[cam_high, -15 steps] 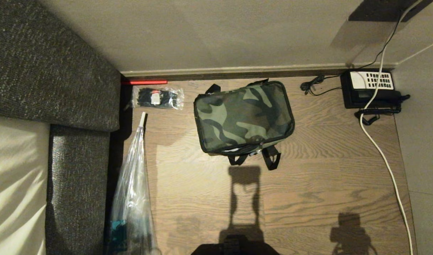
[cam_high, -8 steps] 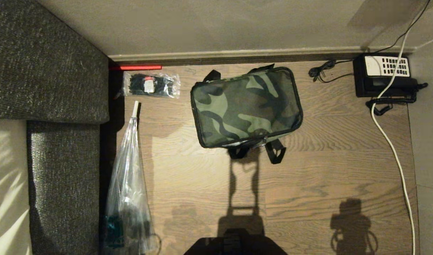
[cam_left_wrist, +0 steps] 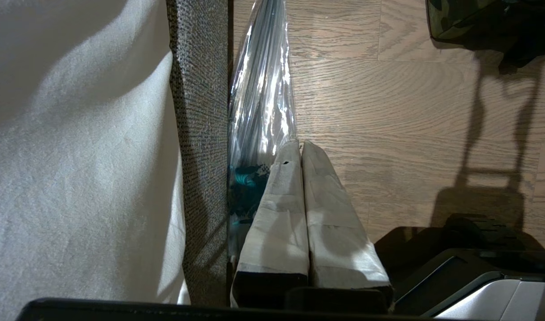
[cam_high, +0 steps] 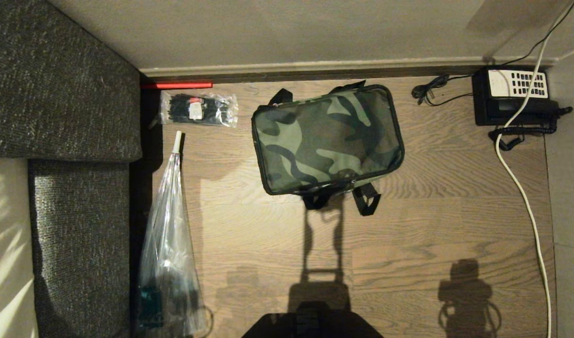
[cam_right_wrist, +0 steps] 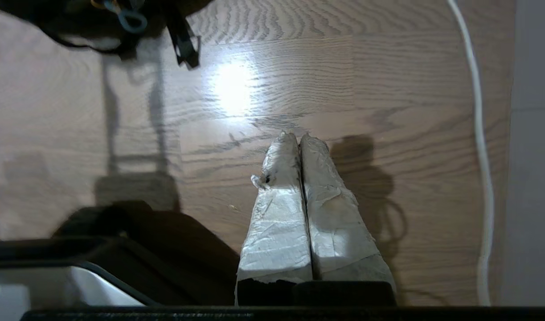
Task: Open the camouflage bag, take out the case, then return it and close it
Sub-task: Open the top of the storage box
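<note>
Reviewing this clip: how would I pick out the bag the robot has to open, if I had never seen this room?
Start at the wooden floor below the pale skirting board, between the dark grey sofa and the black telephone with white keypad. The soft rectangular green-black camouflage bag lies mid-floor, closed, black straps poking out. It is the only patterned thing; the clear packet of black ties is smaller.

Wooden floor, grey sofa

Head cam tilted/shifted: whole scene, incl. camouflage bag, sits higher in view; objects didn't move.
</note>
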{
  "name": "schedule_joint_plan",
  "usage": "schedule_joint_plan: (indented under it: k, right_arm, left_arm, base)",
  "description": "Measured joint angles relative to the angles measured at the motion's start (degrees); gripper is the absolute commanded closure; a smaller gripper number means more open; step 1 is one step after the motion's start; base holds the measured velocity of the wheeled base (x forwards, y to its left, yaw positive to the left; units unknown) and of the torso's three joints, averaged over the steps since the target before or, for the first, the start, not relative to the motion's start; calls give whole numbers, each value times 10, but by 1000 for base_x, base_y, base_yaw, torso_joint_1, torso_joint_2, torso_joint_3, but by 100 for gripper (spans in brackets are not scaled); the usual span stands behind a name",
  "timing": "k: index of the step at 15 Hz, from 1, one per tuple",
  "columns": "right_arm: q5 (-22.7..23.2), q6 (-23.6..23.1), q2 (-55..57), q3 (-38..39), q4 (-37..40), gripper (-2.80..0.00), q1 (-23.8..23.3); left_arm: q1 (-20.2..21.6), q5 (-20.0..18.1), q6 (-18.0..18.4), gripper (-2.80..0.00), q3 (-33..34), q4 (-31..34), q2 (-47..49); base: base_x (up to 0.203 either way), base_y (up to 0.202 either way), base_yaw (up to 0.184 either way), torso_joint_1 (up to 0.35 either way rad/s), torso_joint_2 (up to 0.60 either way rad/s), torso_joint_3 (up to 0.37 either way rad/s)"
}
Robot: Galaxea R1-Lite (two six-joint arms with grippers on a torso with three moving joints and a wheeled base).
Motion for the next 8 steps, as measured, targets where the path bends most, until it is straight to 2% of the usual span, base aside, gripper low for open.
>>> schedule_joint_plan:
  k: [2,5,6,8]
  right_arm:
    - [2,-15,0,0,1,0,0]
    - [-1,-10,0,-8,5,0,0]
    - [0,-4,0,-41,23,0,0]
    - [14,12,0,-165,128,0,0]
  left_arm:
    - [0,0,0,0,0,0,0]
    - [0,0,0,0,0,0,0]
    - [0,0,0,0,0,0,0]
    - [0,0,0,0,0,0,0]
  base:
    - [0,0,0,0,0,0]
    - [0,0,0,0,0,0]
    - [0,0,0,0,0,0]
    - [0,0,0,0,0,0]
